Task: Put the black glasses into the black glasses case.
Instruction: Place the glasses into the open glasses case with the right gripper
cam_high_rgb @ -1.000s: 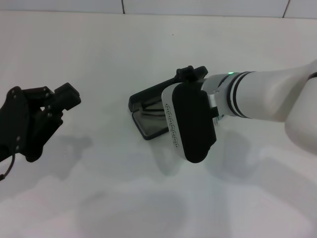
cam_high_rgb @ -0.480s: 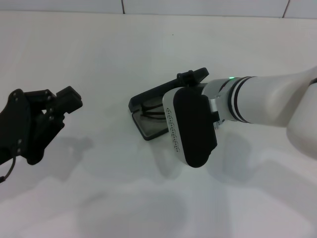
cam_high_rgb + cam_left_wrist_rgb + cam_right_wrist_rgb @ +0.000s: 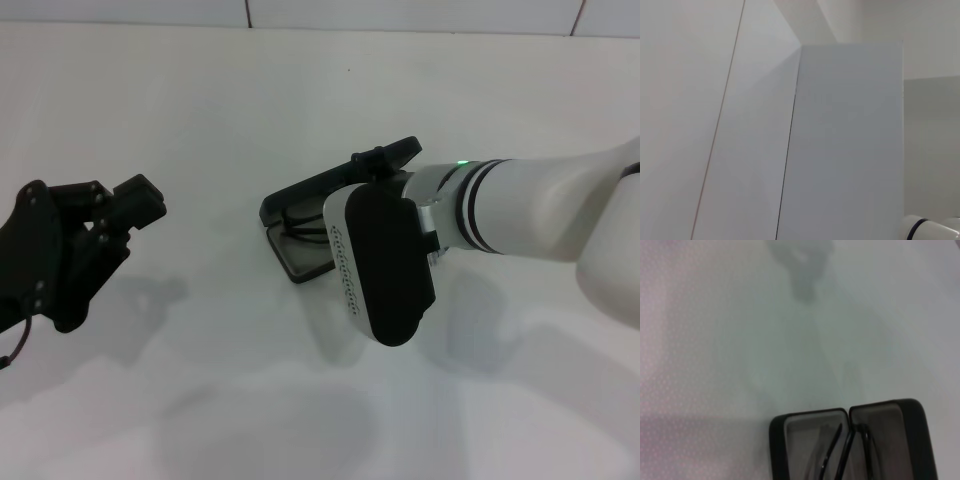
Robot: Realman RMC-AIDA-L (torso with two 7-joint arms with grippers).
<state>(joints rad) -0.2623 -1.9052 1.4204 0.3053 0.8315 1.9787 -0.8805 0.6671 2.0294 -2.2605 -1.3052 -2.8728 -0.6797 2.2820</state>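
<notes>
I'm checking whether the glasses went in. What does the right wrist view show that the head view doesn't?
Only the right wrist view looks straight into the open case, with the glasses still held by the right gripper. Only the head view shows the right arm over the case and the left gripper parked off to the left. Both show the open case on the white table.

A pale grey flat-fronted panel (image 3: 850, 145) with straight vertical edges is filling most of the left wrist view, while a rounded white black-ringed robot arm segment (image 3: 920, 227) is showing in the bottom right corner.
</notes>
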